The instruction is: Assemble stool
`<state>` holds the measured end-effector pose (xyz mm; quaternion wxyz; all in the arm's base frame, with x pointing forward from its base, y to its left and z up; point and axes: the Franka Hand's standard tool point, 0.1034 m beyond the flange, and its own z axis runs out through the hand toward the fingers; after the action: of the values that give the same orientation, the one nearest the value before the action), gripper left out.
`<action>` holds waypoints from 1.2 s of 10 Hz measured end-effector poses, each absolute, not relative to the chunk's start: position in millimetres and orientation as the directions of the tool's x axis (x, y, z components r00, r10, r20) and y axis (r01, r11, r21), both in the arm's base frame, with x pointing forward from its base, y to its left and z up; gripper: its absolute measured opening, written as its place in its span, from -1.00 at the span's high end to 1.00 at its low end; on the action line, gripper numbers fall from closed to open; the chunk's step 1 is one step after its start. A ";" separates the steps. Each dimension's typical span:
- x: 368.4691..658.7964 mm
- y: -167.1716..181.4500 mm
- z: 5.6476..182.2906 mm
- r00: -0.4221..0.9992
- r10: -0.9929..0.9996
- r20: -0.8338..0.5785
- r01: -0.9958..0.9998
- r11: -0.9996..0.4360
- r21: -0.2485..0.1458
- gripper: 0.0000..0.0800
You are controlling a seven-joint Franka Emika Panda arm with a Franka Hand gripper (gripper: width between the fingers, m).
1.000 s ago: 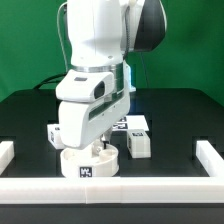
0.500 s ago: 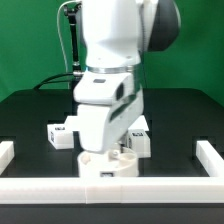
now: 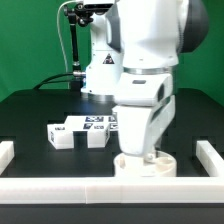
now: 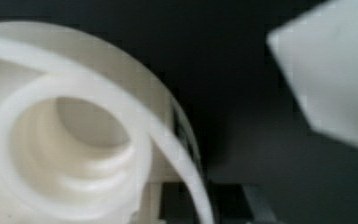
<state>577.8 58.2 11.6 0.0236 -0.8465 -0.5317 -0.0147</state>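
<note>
A pale green wall stands behind a black counter (image 3: 30,110) fenced by long white rails (image 3: 60,186) along the front and at both ends. The arm (image 3: 145,90) reaches straight down over the round white seat (image 3: 130,170), which lies flat on the counter toward the exterior view's right, just behind the front rail and short of the end rail. The jaws are clenched on the seat. The wrist view gives only a blurred close look at the seat (image 4: 69,125), its rim and an off-centre round leg socket, with a white blur (image 4: 336,70) beside it that I cannot identify. Two blocky legs (image 3: 62,135) lie toward the exterior view's left, and a third is close by the seat, behind the arm. The step in hand looks like settling the seat where it can take legs. To do it well, the seat should rest flat with its hollow side up and braced against the rails in the corner. Any release should go straight upward, so the disc is neither dragged nor tipped.
</note>
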 end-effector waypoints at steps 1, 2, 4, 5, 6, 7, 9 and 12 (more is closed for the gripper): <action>578.4 64.1 11.6 0.435 0.899 0.051 0.900 -0.434 -0.025 0.92; 578.7 72.8 11.4 0.435 0.899 0.053 0.900 -0.434 -0.026 0.92; 580.3 89.8 11.5 0.457 0.888 0.057 0.889 -0.457 -0.024 0.92; 581.0 95.5 12.4 0.472 0.880 0.058 0.882 -0.471 -0.023 0.92; 581.5 100.1 12.7 0.478 0.876 0.058 0.878 -0.478 -0.023 0.92; 581.4 98.4 12.5 0.479 0.876 0.058 0.878 -0.478 -0.023 0.92; 581.3 98.0 12.4 0.480 0.876 0.058 0.877 -0.479 -0.023 0.92; 580.8 97.8 14.2 0.488 0.871 0.060 0.873 -0.488 -0.020 0.13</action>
<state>580.8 97.8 14.2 0.0236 -0.8622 -0.5056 -0.0209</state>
